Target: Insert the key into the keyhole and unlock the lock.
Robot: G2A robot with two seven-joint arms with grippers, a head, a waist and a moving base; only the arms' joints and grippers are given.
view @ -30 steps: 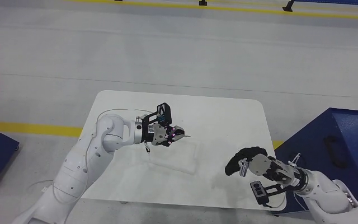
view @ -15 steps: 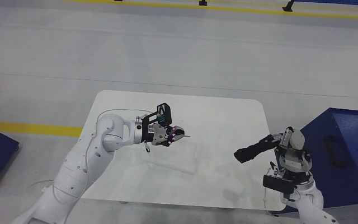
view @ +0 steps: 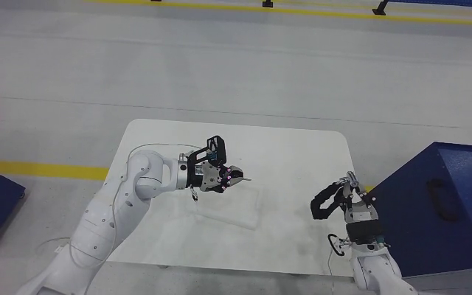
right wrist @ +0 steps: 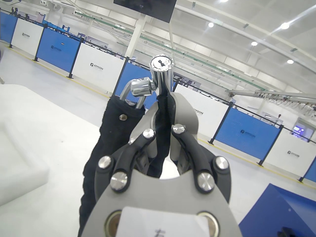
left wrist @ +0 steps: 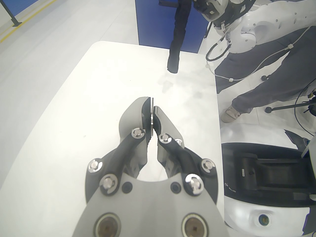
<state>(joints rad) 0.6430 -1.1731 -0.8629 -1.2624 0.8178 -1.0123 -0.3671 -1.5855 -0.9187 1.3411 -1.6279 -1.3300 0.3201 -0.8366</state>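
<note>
left wrist view | left gripper [left wrist: 150,104] pinches key [left wrist: 151,120] | right gripper [right wrist: 166,104] clamps lock [right wrist: 161,73]

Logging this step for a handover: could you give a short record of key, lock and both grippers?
left gripper: shut on key, over table middle
key: thin, pinched between the jaws
right gripper: shut on lock, by table edge
lock: chrome cylinder, keyhole uncovered, black sleeve hanging
insertion: not yet; key and lock apart

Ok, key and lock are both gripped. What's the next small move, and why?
Probably bring the right gripper with the lock toward the key in the left gripper, keyhole turned to meet it; they are held far apart.
</note>
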